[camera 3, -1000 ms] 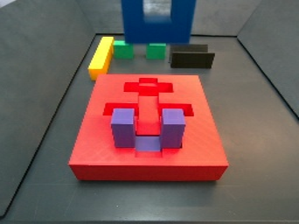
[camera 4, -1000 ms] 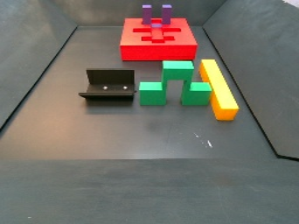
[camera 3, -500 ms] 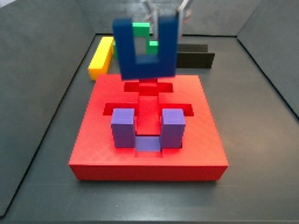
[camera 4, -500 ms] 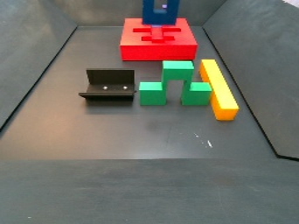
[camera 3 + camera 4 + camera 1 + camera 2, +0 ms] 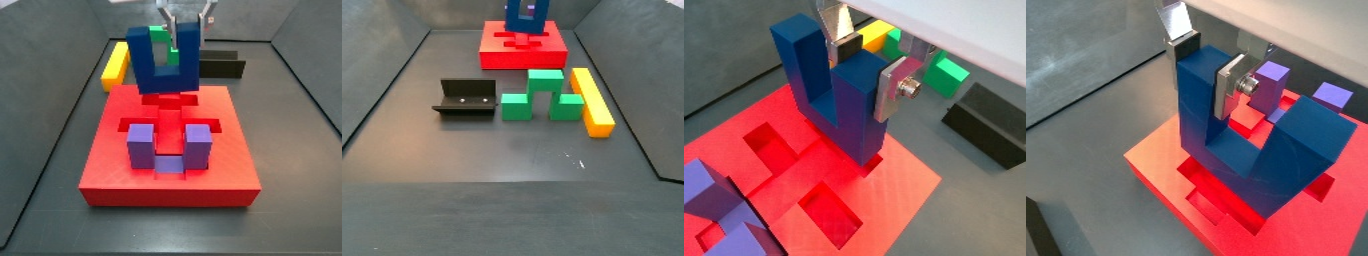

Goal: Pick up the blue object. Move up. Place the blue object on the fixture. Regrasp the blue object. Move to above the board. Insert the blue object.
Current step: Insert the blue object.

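Observation:
The dark blue U-shaped object [image 5: 163, 62] hangs with its prongs up and its base low over the far end of the red board [image 5: 227, 170]. My gripper [image 5: 187, 22] is shut on one prong; both wrist views show the prong between the pads [image 5: 871, 70] [image 5: 1208, 68]. The blue object [image 5: 828, 90] [image 5: 1247, 155] sits above the recessed cut-outs of the board [image 5: 905, 175] [image 5: 1160, 165]. I cannot tell whether its base touches the board. The black fixture [image 5: 465, 98] [image 5: 221, 66] stands bare on the floor away from the board [image 5: 496, 55].
A purple U-shaped block [image 5: 170, 148] [image 5: 1273, 75] sits in the board's near cut-out. Green blocks [image 5: 545, 95] and a yellow bar [image 5: 591, 100] [image 5: 116, 63] lie on the floor beside the fixture. Dark walls ring the floor.
The gripper has brought the blue object down from the top of the side view to just over the board's far end; in the last half second it sank slightly.

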You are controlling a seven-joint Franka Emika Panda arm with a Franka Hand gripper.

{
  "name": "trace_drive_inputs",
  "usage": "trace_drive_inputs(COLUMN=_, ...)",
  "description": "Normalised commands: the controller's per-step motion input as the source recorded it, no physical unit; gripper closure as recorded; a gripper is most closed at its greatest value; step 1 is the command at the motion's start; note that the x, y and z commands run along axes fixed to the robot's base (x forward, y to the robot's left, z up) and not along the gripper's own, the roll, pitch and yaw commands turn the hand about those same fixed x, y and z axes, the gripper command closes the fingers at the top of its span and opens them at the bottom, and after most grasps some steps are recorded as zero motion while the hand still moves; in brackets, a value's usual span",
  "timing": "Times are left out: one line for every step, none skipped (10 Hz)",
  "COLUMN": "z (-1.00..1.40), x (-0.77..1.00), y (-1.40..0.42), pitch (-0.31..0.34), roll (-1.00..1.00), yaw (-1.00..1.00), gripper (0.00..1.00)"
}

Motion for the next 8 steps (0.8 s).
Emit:
trace_drive_inputs(z=-0.26, x=0.0, y=0.0, pitch=-0.016, roll=0.08, yaw=0.0, gripper=1.0)
trace_drive_inputs(z=-0.23, x=0.18, y=0.0, pitch=0.0, roll=0.08, yaw=0.04, gripper=1.0)
trace_drive_inputs(z=-0.1, x=0.42, y=0.11, pitch=0.007, roll=0.05, yaw=0.08, gripper=1.0)
trace_drive_inputs(z=-0.06, x=0.52, y=0.14, pitch=0.041, roll=0.05, yaw=0.13, gripper=1.0)
trace_drive_inputs(z=-0.2, x=0.5, y=0.13, pitch=0.039, roll=0.0, yaw=0.23, gripper=1.0)
trace_drive_inputs(z=-0.35, x=0.38, y=0.09, pitch=0.019, roll=-0.02, yaw=0.25, gripper=1.0)
trace_drive_inputs(z=-0.45, x=0.06, y=0.01, pitch=0.0, roll=0.0, yaw=0.18, gripper=1.0)
trace_drive_inputs(z=-0.48, x=-0.15, y=0.0, pitch=0.0, roll=0.0, yaw=0.03, gripper=1.0)
